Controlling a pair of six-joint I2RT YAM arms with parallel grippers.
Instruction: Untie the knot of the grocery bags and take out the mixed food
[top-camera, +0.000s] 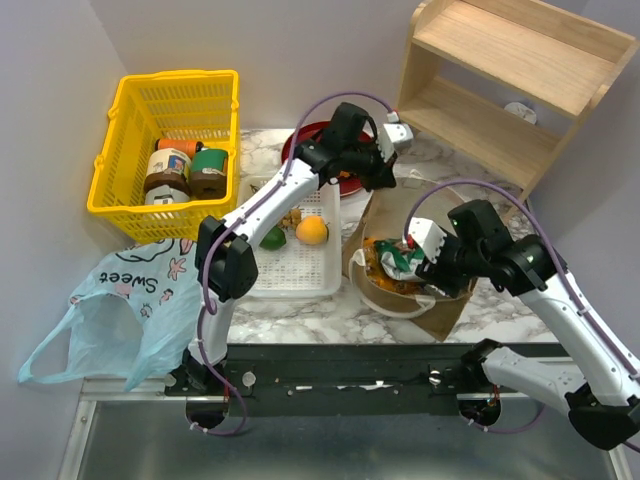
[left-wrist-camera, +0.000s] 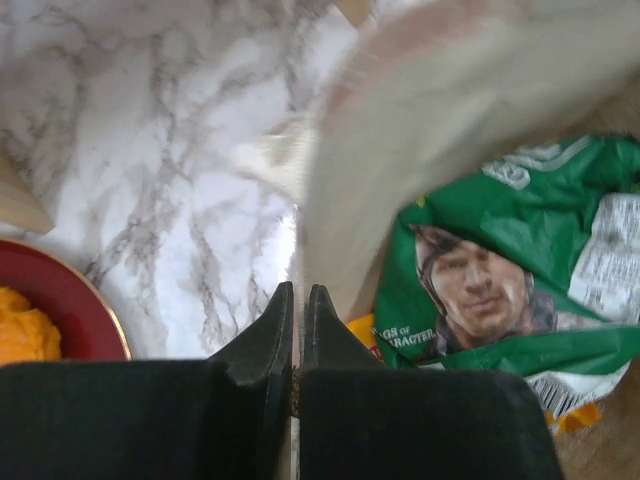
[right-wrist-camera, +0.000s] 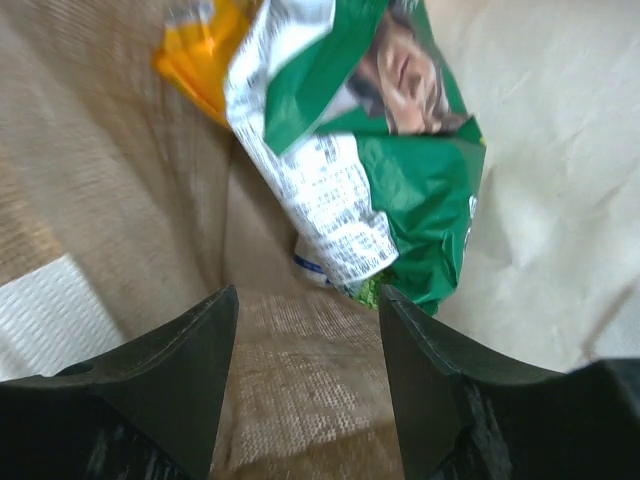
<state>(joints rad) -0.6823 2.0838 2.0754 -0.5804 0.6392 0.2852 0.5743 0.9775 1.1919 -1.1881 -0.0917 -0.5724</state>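
At the upper left we see a yellow basket (top-camera: 112, 170) holding three jars (top-camera: 168, 172) (brown, green and orange labels). A wooden shelf (top-camera: 500, 80) fills the upper right. A white tray (top-camera: 300, 272) sits near the centre on the marble table (top-camera: 300, 315), a red plate (top-camera: 296, 140) just above it.

We count two carrier bags: one plastic bag (top-camera: 120, 310) and one jute bag (top-camera: 445, 312). In the jute bag we count one crisp bag (right-wrist-camera: 410, 170) and one yellow packet (right-wrist-camera: 200, 50). We record one tray (top-camera: 300, 272) with one lime (top-camera: 272, 238), one orange (top-camera: 312, 230) and one bunch of brown fruits (top-camera: 293, 215). One plate (left-wrist-camera: 85, 300) bears one doughnut (left-wrist-camera: 25, 335). One basket (top-camera: 178, 78) holds three jars (top-camera: 168, 170) that we can make out. One shelf (top-camera: 510, 70), one table (top-camera: 330, 310). Arms: two, one left arm (top-camera: 270, 195) and one right arm (top-camera: 560, 290).
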